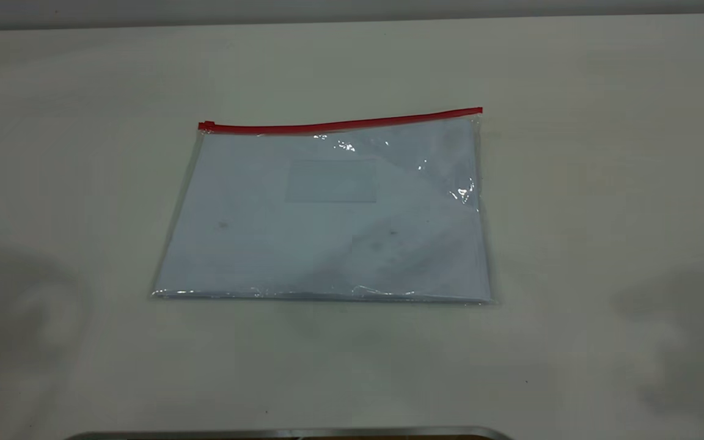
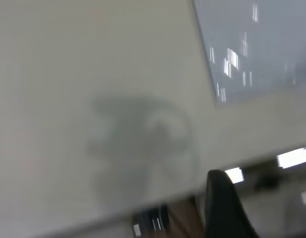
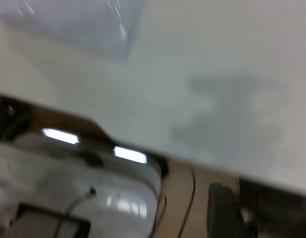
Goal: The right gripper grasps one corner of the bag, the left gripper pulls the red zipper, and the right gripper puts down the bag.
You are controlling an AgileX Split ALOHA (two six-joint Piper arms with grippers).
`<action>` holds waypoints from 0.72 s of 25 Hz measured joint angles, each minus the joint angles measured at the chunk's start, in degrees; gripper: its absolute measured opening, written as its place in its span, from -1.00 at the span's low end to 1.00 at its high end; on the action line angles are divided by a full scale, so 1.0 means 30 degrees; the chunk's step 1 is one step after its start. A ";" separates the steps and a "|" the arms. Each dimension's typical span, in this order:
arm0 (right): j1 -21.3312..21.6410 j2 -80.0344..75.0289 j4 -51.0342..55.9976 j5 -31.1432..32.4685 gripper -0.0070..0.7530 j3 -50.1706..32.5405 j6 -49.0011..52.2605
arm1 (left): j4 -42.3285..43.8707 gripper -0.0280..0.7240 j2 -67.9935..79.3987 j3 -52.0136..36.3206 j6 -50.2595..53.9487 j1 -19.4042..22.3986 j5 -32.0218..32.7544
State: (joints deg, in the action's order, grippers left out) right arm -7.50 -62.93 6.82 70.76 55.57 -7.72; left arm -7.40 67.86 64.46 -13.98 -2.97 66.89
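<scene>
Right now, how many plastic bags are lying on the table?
1. The bag lies flat in the middle of the table, with its red zipper along the far edge. Nothing else sits on the table, as far as these views show.

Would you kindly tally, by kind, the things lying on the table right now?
Clear bag: 1
Total: 1
</scene>
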 joint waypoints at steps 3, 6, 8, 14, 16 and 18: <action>0.0000 0.1690 -0.0933 -0.0113 0.17 -0.3563 0.1560 | 0.0000 0.32 -0.0820 -0.3279 0.0032 0.0000 0.0000; 0.0000 0.3216 -0.1663 -0.0518 0.17 -0.6257 0.2676 | 0.0000 0.32 -0.1771 -0.6134 0.0059 0.0000 -0.0019; 0.0000 0.4238 -0.1933 -0.0611 0.17 -0.7571 0.2986 | 0.0000 0.32 -0.2461 -0.7664 0.0056 0.0000 -0.0134; 0.0000 0.7457 -0.2588 -0.1701 0.17 -0.8672 0.3136 | 0.0076 0.32 -0.5374 -1.1082 0.0083 0.0000 -0.0888; 0.0000 0.8258 -0.3057 -0.2461 0.17 -0.9013 0.3151 | 0.0076 0.32 -0.6599 -1.1846 0.0107 0.0000 -0.1178; 0.0000 0.8772 -0.3191 -0.2555 0.17 -0.9274 0.3151 | 0.0076 0.32 -0.7758 -1.2074 0.0331 0.0000 -0.1188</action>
State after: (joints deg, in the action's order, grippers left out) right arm -7.50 -36.61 -2.75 63.09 27.75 1.73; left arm -7.17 44.59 28.24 -12.99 -2.97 63.32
